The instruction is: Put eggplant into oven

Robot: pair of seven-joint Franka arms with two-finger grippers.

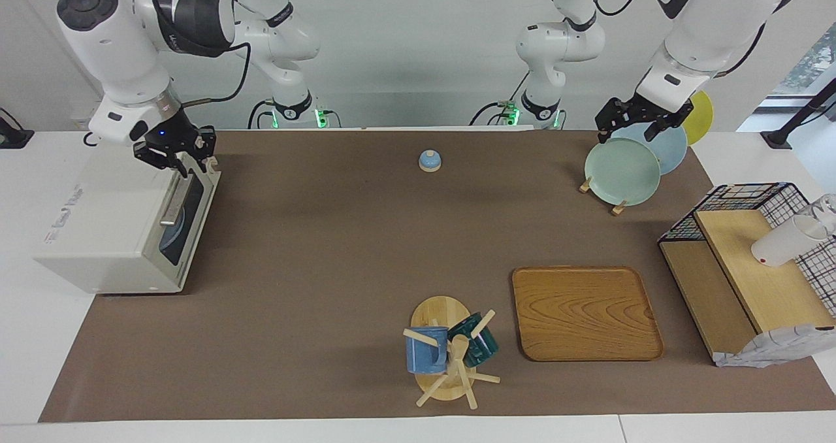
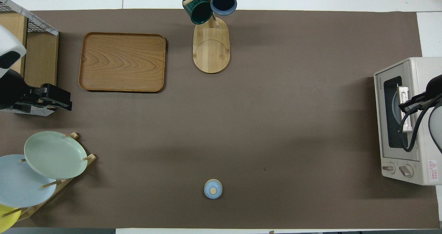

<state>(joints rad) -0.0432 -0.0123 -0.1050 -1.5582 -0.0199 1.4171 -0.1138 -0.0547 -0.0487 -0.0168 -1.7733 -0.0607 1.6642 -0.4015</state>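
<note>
The off-white oven [image 1: 111,234] stands at the right arm's end of the table with its dark glass door [image 1: 183,224] closed upright. The eggplant is hidden; through the glass only the rim of a blue plate [image 2: 393,104] shows inside. My right gripper [image 1: 179,159] hangs just above the door's top edge, over the metal handle [image 2: 404,99], open and holding nothing. My left gripper [image 1: 637,128] waits open between the plate rack and the wire basket, at the left arm's end.
A rack holds green [image 1: 622,170], blue and yellow plates. A small blue bell [image 1: 429,161] sits near the robots. A wooden tray [image 1: 584,312], a mug tree [image 1: 450,355] and a wire basket with wooden shelves [image 1: 751,266] stand farther out.
</note>
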